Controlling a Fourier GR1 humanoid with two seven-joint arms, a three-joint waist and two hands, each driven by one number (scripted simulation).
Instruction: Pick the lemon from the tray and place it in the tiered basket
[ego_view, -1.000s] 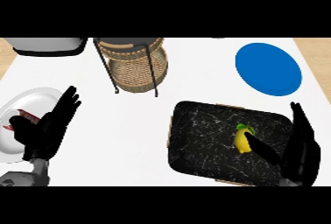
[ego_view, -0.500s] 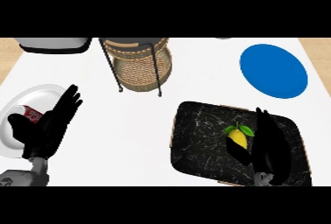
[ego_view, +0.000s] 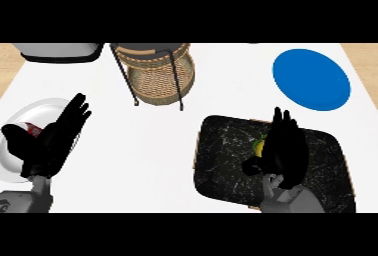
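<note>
The right robot hand (ego_view: 282, 150), fingers straight, covers the lemon (ego_view: 258, 146) on the tray (ego_view: 221, 165); the basket (ego_view: 159, 75) stands at 11 o'clock, plate (ego_view: 310, 79) at 1.

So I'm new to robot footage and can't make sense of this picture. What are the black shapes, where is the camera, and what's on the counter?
The camera sits at the robot's head and looks steeply down at a white counter. The two black shapes are the robot's hands on grey forearms, coming in from the lower edge.

The right hand is over a dark tray, covering most of a yellow lemon; only a sliver of the lemon shows. Its fingers look fairly straight, and I can't tell whether it has hold of the lemon yet.

The left hand rests open, fingers up, over a white plate with something red on it.

Farther back stand a woven tiered basket on a dark frame, where the lemon should go, a blue plate, and a grey object at the top left edge.
</note>
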